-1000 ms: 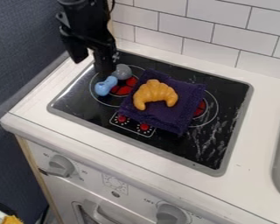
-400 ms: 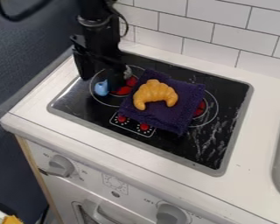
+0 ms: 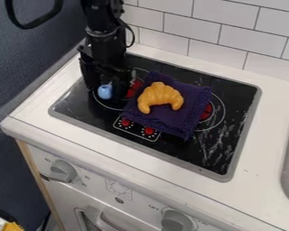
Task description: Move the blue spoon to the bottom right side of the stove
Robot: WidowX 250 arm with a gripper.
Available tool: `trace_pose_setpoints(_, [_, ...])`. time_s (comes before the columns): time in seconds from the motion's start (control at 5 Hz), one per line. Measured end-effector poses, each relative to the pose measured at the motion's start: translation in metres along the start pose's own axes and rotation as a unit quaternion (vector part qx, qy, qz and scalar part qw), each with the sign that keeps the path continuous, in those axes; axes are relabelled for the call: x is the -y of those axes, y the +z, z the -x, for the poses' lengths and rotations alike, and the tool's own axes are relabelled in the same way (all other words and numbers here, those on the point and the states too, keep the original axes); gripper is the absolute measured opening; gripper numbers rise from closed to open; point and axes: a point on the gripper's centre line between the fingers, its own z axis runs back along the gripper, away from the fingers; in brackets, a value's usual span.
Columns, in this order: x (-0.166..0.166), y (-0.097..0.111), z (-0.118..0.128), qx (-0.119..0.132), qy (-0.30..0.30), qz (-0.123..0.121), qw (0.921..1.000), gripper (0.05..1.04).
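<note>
Clearly, the end effector [image 3: 104, 91] is open, its fingers [image 3: 119, 88] parted wide, one on the 9 o'clock side of the blue spoon [image 3: 104, 92] and one on the 3 o'clock side. Whether either touches it: cannot tell. Dial read with 12 at the top of the view. Black arm hangs down from 11 o'clock, over the 10 o'clock part of the stove [image 3: 198, 155].

Blue spoon: on the stove, 10 o'clock from its centre. Seen as a rounded, light-blue end with a soft shine; much of the remainder hidden behind the end effector. Red burner patch [image 3: 132, 90] just beside, toward 3 o'clock.

Mid-stove, a dark purple cloth [image 3: 171, 122], thick and folded. A golden-brown toy croissant [image 3: 160, 95] lies on it, tips pointing down toward 4 and 8 o'clock. Second burner patch [image 3: 206, 111] at the cloth's 3 o'clock edge. Two red control dots on the stove, below the cloth, toward 7 o'clock.

Stove is set into a white surface [image 3: 264, 131]. Grey sink rim [image 3: 287, 167] at 4 o'clock of the view; white wall tiles [image 3: 189, 29] from 12 to 2. Grey knob [image 3: 62, 171] on the oven front, at 8.
</note>
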Motion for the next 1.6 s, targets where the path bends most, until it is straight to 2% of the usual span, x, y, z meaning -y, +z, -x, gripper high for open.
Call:
trace_pose_setpoints(0.2, [-0.001, 0.001, 0.003, 0.012, 0.009, 0.005, 0.9999, 0.705])
trace_pose_setpoints(0.4, [0.001, 0.001, 0.007, 0.007, 0.014, 0.023, 0.9996, 0.434])
trace_pose_setpoints(0.6, [0.007, 0.015, 0.009, 0.01, 0.009, 0.023, 0.9997, 0.411])
trace_pose_setpoints(0.8, [0.012, 0.041, 0.009, 0.028, 0.014, 0.022, 0.9993, 0.411])
trace_pose_setpoints(1.0, [0.027, 0.074, 0.015, 0.042, 0.026, 0.04, 0.998, 0.411])
trace_pose_setpoints(1.2, [0.066, 0.106, 0.012, 0.084, 0.008, 0.048, 0.9953, 0.411])
trace_pose_setpoints(1.4, [0.114, 0.106, 0.012, 0.078, -0.017, 0.075, 0.994, 0.411])
trace_pose_setpoints(1.6, [0.153, 0.092, 0.023, 0.066, -0.045, 0.074, 0.994, 0.411])
